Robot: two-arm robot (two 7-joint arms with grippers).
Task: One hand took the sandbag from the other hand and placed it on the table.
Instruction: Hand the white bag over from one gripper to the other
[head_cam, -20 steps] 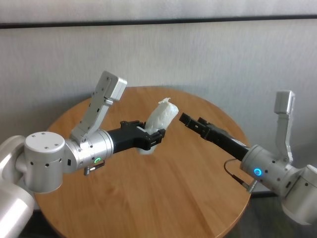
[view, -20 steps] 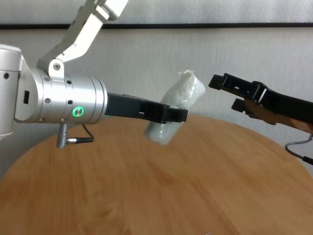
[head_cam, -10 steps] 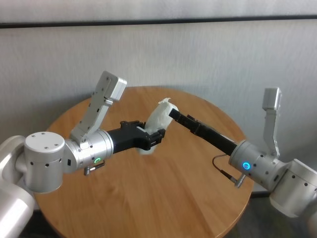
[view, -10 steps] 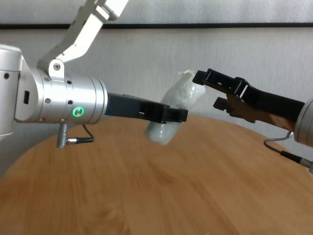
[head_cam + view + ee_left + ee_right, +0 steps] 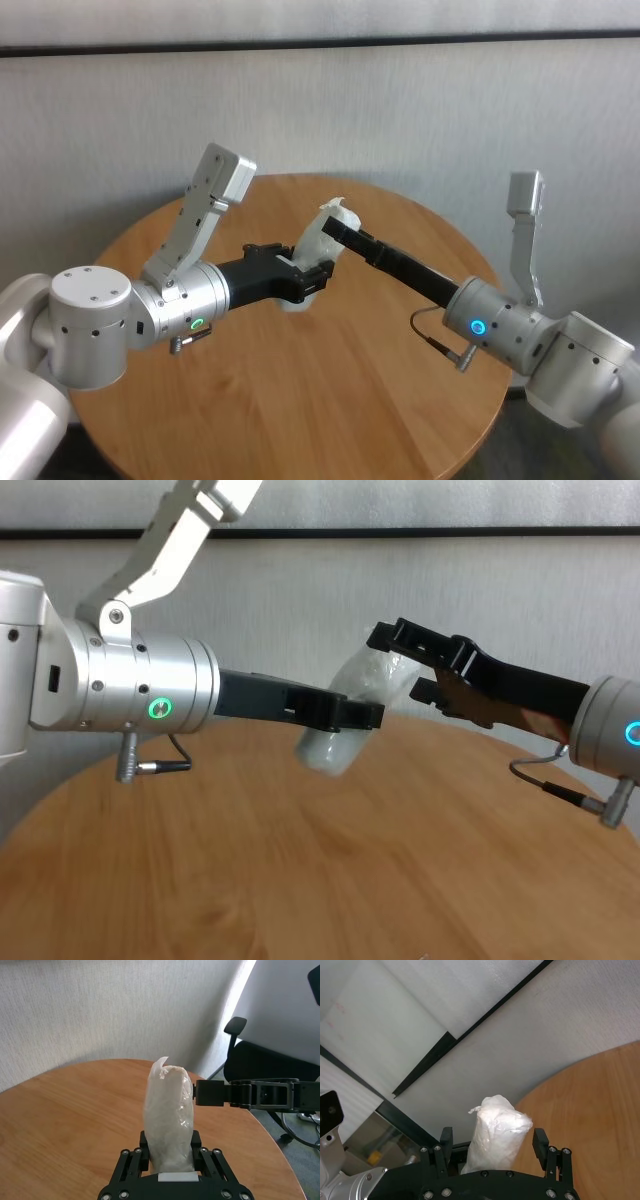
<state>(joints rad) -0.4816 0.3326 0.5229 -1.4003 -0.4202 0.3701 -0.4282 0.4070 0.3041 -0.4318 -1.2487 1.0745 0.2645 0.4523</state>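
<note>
White and lumpy, the sandbag [image 5: 322,245] hung in the air above the brown tabletop [image 5: 330,390], not touching it. The left tool [image 5: 312,277], the one with the green light, was clenched on the bag's lower part and held it tilted, pinched end up.

The right tool [image 5: 332,226], the one with the blue light, was at the bag's upper part. Its fingers [image 5: 540,1143] stood wide, one on each side of the bag, and they did not seem to squeeze it yet.

So this looked like the hand-over step: one tool was giving, the other was ready to take.

Next, the right tool would need to close on the top part and get a firm hold. Only then should the left tool let go. After that, the bag could be carried down and laid on the tabletop.
</note>
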